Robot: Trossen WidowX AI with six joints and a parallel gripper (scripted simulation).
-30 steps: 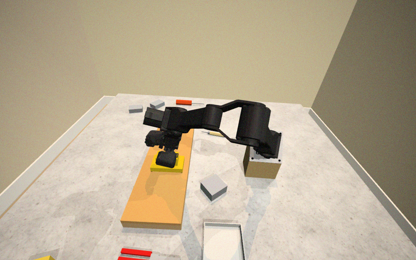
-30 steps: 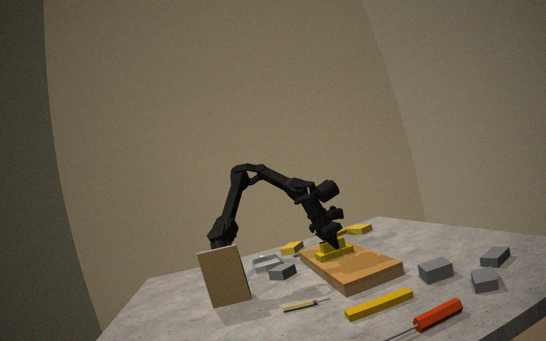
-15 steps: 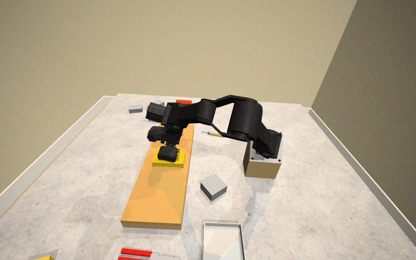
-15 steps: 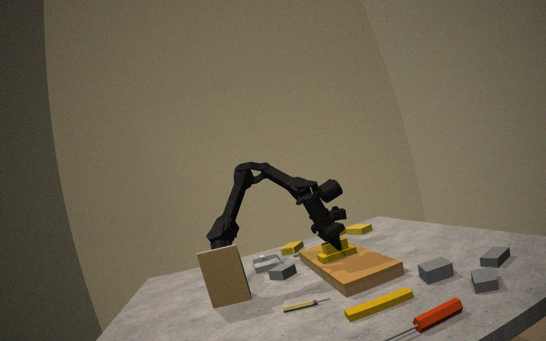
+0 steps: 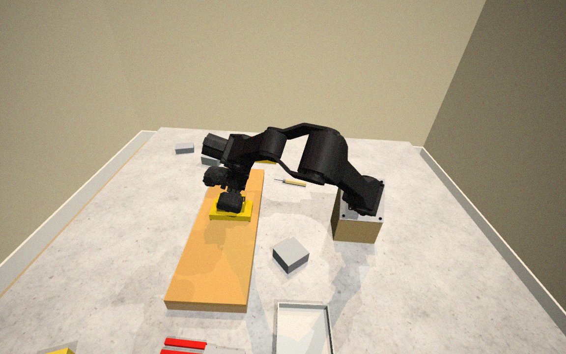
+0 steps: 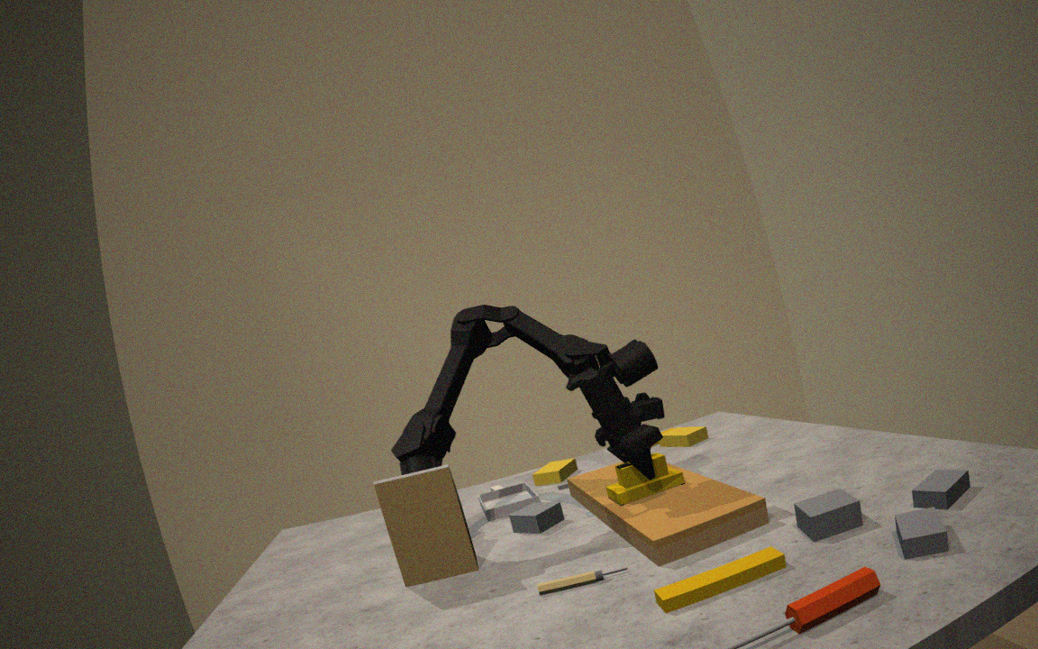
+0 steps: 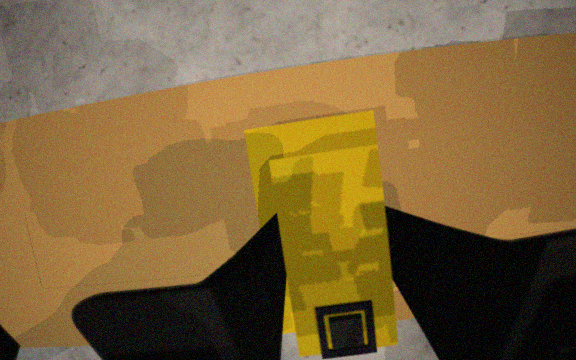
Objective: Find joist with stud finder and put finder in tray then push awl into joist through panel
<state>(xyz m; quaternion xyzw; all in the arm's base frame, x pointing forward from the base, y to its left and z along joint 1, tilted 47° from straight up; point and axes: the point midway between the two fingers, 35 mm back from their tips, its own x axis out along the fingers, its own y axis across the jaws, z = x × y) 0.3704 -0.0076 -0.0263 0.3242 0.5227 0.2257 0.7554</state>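
Note:
The yellow stud finder [image 5: 231, 216] [image 6: 626, 489] [image 7: 340, 200] sits on or just over the orange floor panel [image 5: 214, 273] [image 6: 712, 509] [image 7: 468, 150], towards its far half in the top view. My gripper [image 6: 650, 474] [image 7: 322, 214] is shut on the stud finder's raised block. A dark square with a yellow outline shows on the stud finder in the wrist view. The awl [image 5: 295, 182] [image 6: 571, 582], with a pale yellow handle and thin shaft, lies beside the panel. The white tray [image 5: 330, 328] [image 6: 485, 509] stands near the front in the top view. The joist is hidden.
A grey block [image 5: 291, 252] [image 6: 537, 516] lies between panel and tray. More grey blocks [image 5: 184, 148] [image 6: 827, 514] lie beyond the panel. A yellow bar [image 6: 720, 579] and a red screwdriver [image 6: 833, 598] lie near the awl. A red-striped object [image 5: 184, 343] lies near the panel's front end.

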